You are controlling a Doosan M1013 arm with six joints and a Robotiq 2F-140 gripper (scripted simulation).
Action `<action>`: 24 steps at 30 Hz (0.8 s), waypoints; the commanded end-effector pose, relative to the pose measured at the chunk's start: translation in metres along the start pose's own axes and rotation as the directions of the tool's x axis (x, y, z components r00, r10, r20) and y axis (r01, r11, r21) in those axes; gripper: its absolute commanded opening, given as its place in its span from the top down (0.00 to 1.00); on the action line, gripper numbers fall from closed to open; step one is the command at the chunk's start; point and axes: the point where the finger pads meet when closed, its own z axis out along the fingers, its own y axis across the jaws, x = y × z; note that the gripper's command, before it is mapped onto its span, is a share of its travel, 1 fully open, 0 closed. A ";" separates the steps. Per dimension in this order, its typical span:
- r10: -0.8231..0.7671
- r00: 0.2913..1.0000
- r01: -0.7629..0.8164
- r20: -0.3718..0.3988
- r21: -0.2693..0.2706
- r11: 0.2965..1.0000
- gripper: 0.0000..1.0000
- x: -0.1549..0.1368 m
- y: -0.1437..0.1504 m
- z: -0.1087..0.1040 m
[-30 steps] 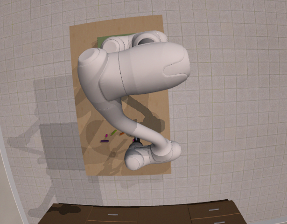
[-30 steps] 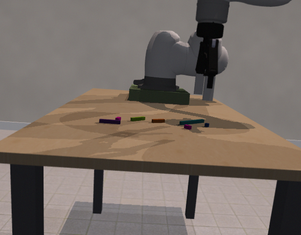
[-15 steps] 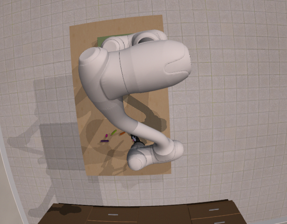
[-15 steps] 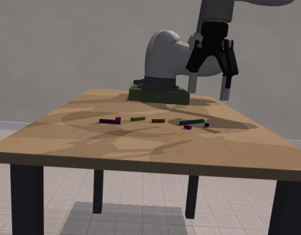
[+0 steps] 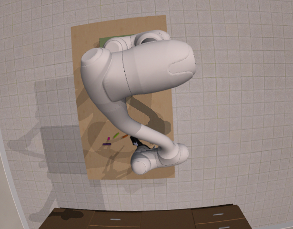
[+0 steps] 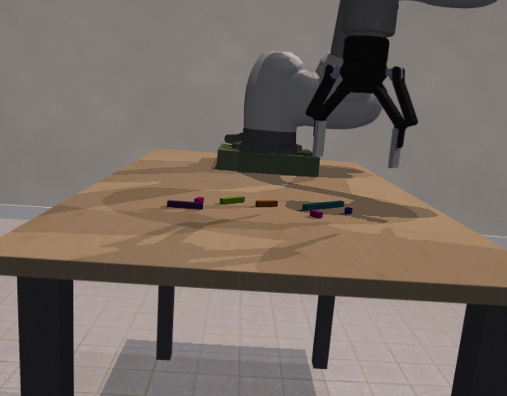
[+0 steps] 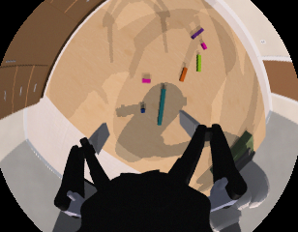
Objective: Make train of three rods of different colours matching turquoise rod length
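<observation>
My gripper [image 6: 358, 147] is open and empty, high above the table's right part. In the wrist view its fingers frame the table from above. Below lie the turquoise rod [image 6: 322, 205] [image 7: 161, 104], a small blue rod [image 6: 348, 209] [image 7: 143, 108] and a magenta rod [image 6: 316, 213] [image 7: 147, 80] close beside it. To the left in the exterior view lie the orange rod [image 6: 266, 203] [image 7: 184, 73], the lime rod [image 6: 232, 200] [image 7: 199, 62], the purple rod [image 6: 184, 205] [image 7: 197, 34] and a second magenta rod [image 6: 199, 199] [image 7: 203, 45] touching or almost touching the purple one. All rods lie flat and apart from my fingers.
The arm's green base block [image 6: 268, 161] stands at the table's far end. In the overhead view the arm [image 5: 139, 74] hides much of the table, including the turquoise rod. A dark cabinet [image 5: 146, 218] stands on the floor beyond the table.
</observation>
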 end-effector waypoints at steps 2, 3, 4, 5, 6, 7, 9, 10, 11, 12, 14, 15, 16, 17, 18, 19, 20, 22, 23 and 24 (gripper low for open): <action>-0.010 1.000 0.010 0.002 0.002 1.000 0.00 0.000 0.000 0.000; -0.010 1.000 0.010 0.002 0.002 1.000 0.00 0.000 0.000 0.000; -0.010 1.000 0.010 0.002 0.002 1.000 0.85 0.000 0.000 0.000; -0.010 1.000 0.010 0.002 0.002 1.000 0.85 0.000 0.000 0.000; -0.010 1.000 0.010 0.002 0.002 1.000 0.85 0.000 0.000 0.000; -0.010 1.000 0.010 0.002 0.002 1.000 0.85 0.000 0.000 0.000; -0.010 1.000 0.010 0.002 0.002 1.000 0.85 0.000 0.000 0.000; -0.010 1.000 0.010 0.002 0.002 1.000 0.85 0.000 0.000 0.000; -0.010 1.000 0.010 0.002 0.002 1.000 0.85 0.000 0.000 0.000; -0.010 1.000 0.010 0.002 0.002 1.000 0.85 0.000 0.000 0.000; -0.010 1.000 0.010 0.002 0.002 1.000 0.85 0.000 0.000 0.000; -0.010 1.000 0.010 0.002 0.002 1.000 0.85 0.000 0.000 0.000; -0.010 1.000 0.010 0.002 0.002 1.000 0.85 0.000 0.000 0.000; -0.010 1.000 0.010 0.002 0.002 1.000 0.85 0.000 0.000 0.000; -0.010 1.000 0.010 0.002 0.002 1.000 0.85 0.000 0.000 0.000; -0.010 1.000 0.010 0.002 0.002 1.000 0.85 0.000 0.000 0.000; -0.010 1.000 0.010 0.002 0.002 1.000 0.85 0.000 0.000 0.000; -0.010 1.000 0.010 0.002 0.002 1.000 0.85 0.000 0.000 0.000; -0.010 1.000 0.010 0.002 0.002 1.000 0.85 0.000 0.000 0.000; -0.010 1.000 0.010 0.002 0.002 1.000 0.85 0.000 0.000 0.000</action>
